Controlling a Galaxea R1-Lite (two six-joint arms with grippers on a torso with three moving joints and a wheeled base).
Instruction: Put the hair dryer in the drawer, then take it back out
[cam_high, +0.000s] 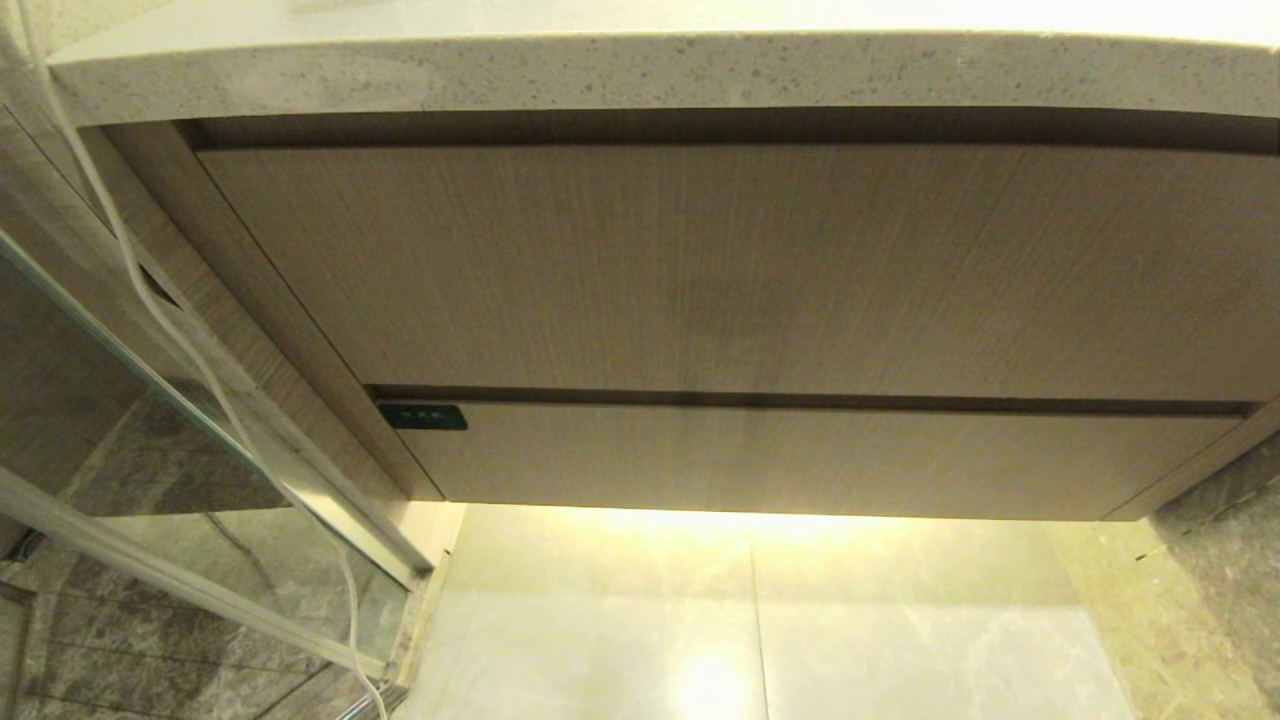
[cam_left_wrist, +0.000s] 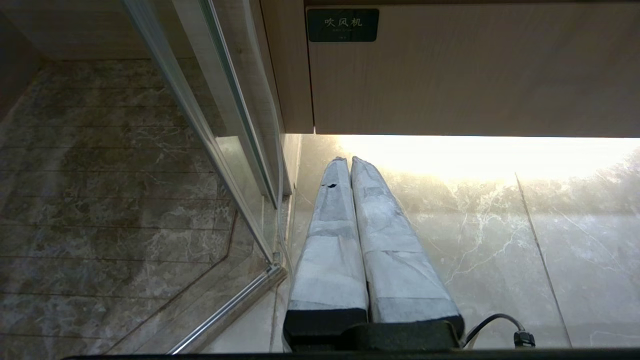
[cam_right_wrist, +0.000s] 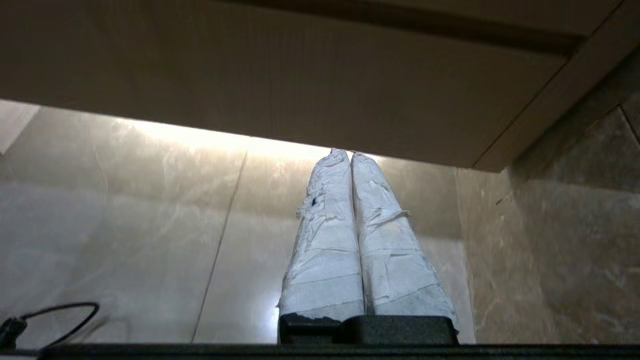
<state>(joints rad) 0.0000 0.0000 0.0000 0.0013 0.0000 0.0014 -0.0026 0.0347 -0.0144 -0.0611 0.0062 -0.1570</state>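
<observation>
1. The right gripper (cam_right_wrist: 350, 152) hangs low before the cabinet, its taped fingers pressed together on nothing, tips toward the drawer's lower edge.
2. The left gripper (cam_left_wrist: 348, 159) is likewise closed and empty, near the drawer's labelled corner.
3. The drawer (cam_high: 800, 460) sits fully shut beneath the taller panel (cam_high: 720, 270).
4. The hair dryer is not visible; only a white cord (cam_high: 150, 300) trails down from the countertop's (cam_high: 640, 70) left edge, so it likely rests up there.
</observation>
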